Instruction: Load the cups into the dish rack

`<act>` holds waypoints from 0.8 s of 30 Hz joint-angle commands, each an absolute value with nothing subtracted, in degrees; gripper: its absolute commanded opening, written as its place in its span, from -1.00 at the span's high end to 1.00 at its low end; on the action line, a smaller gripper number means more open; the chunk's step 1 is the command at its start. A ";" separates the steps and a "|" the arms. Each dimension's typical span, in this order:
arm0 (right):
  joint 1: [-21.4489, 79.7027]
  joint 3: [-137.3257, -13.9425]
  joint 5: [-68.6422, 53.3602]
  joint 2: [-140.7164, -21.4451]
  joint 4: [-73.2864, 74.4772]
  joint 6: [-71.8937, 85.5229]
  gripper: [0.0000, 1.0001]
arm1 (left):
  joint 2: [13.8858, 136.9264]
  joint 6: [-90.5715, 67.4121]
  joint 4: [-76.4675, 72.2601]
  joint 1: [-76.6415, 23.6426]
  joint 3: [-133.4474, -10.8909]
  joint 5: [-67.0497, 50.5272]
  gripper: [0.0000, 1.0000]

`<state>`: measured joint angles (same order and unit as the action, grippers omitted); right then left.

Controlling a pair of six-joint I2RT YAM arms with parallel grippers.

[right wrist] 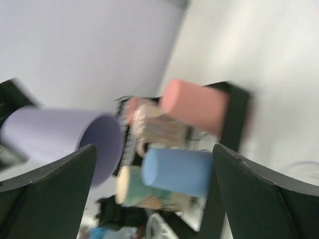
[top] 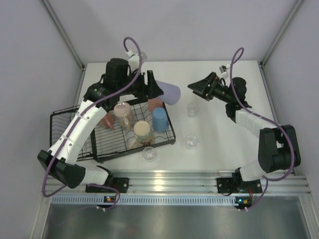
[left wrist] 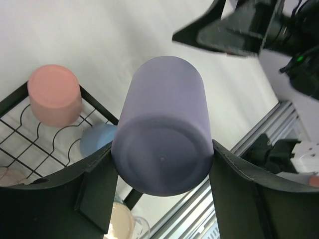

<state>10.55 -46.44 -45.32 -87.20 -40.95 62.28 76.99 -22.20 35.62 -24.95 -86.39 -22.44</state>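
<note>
White table (top: 219,154): carries black wire dish rack (top: 65,117), left side.
Left pincer (left wrist: 163,185): clamped on lavender plastic tumbler (left wrist: 167,119), sideways by rack's far-right corner.
Right pincer (top: 198,87): spread wide, empty.
Your step: tip tumbler mouth-down into a free slot.

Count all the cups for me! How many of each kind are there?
Plastic tumblers: 3 (lavender tumbler, blue tumbler, salmon-pink tumbler)
Mugs: 3 (pink mug, cream mug, reddish-pink mug)
Clear glasses: 3
Total: 9 cups
</note>
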 commanded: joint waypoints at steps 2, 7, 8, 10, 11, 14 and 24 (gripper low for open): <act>8.97 -55.54 -29.01 -79.55 -5.90 36.83 -0.99 | 78.57 -14.42 48.41 -32.06 -91.84 -11.54 1.00; 6.95 -54.93 -29.53 -78.31 -5.45 36.56 -0.99 | 78.75 -13.27 50.62 -36.38 -92.11 -10.28 1.00; 6.86 -54.67 -29.71 -78.48 -5.88 36.48 -0.99 | 78.75 -12.92 50.89 -37.87 -92.37 -9.85 1.00; 6.68 -54.14 -30.58 -79.01 -6.15 36.74 -0.99 | 79.10 -12.40 52.47 -39.54 -93.25 -8.88 1.00; 6.59 -53.88 -30.85 -79.36 -6.15 36.65 -0.99 | 79.36 -11.61 53.25 -41.12 -93.43 -8.18 1.00; 6.33 -53.53 -30.50 -79.19 -6.07 36.04 -0.99 | 80.50 -10.99 56.77 -43.50 -94.04 -4.58 1.00; 6.24 -53.44 -28.65 -77.17 -4.66 33.66 -0.99 | 81.38 -11.69 57.83 -48.87 -89.57 -0.88 1.00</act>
